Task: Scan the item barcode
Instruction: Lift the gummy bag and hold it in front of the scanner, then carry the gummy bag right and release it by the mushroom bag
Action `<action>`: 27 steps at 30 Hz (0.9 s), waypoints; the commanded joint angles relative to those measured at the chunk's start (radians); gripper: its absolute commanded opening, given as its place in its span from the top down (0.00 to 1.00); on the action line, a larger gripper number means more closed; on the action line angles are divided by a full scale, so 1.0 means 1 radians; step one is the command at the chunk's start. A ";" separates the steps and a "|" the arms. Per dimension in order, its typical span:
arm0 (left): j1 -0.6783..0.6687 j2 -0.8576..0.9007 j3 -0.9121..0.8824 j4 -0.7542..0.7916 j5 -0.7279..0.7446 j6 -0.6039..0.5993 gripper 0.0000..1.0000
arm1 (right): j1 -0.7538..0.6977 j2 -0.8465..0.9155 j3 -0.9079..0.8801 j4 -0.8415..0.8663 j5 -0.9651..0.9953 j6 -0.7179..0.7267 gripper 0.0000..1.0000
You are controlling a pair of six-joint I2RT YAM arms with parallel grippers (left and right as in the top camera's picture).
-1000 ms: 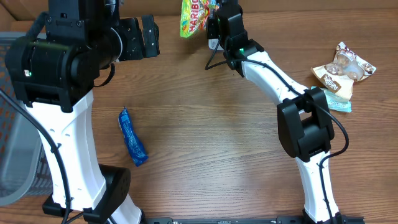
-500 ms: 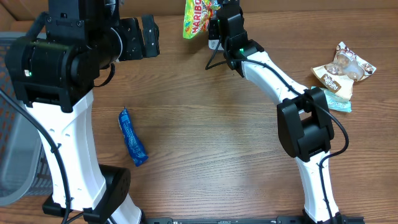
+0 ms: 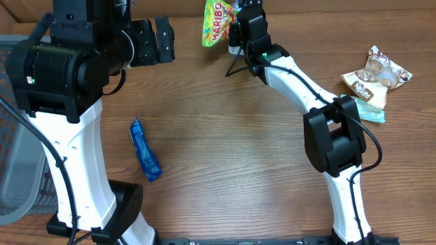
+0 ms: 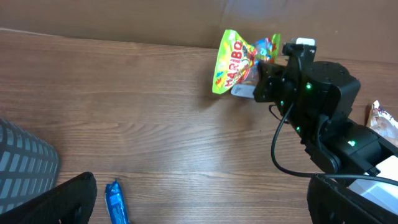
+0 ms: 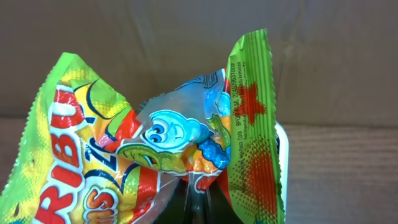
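The item, a green and yellow Haribo sweets bag (image 3: pixel 215 13), hangs above the table's far edge. My right gripper (image 3: pixel 236 26) is shut on its crumpled lower part. In the right wrist view the bag (image 5: pixel 155 140) fills the frame, pinched between the jaws of the right gripper (image 5: pixel 200 196). No barcode shows on the faces in view. The left wrist view shows the bag (image 4: pixel 239 59) from the printed front. My left gripper (image 3: pixel 159 41) is open and empty at the far left, well away from the bag, and in its own view the left gripper (image 4: pixel 202 208) spans bare table.
A blue stick packet (image 3: pixel 145 151) lies on the wood at the left, also in the left wrist view (image 4: pixel 116 204). Snack packets (image 3: pixel 376 73) and a teal sachet (image 3: pixel 371 113) lie at the right. A grey mesh basket (image 3: pixel 12 156) stands off the left edge.
The right gripper has carried the Haribo bag slightly to the right and tilted it a little. The left arm has stayed still.
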 commanded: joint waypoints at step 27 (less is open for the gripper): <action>-0.002 -0.002 0.001 0.002 -0.005 -0.002 0.00 | -0.250 -0.610 0.043 -1.118 -0.124 0.208 0.96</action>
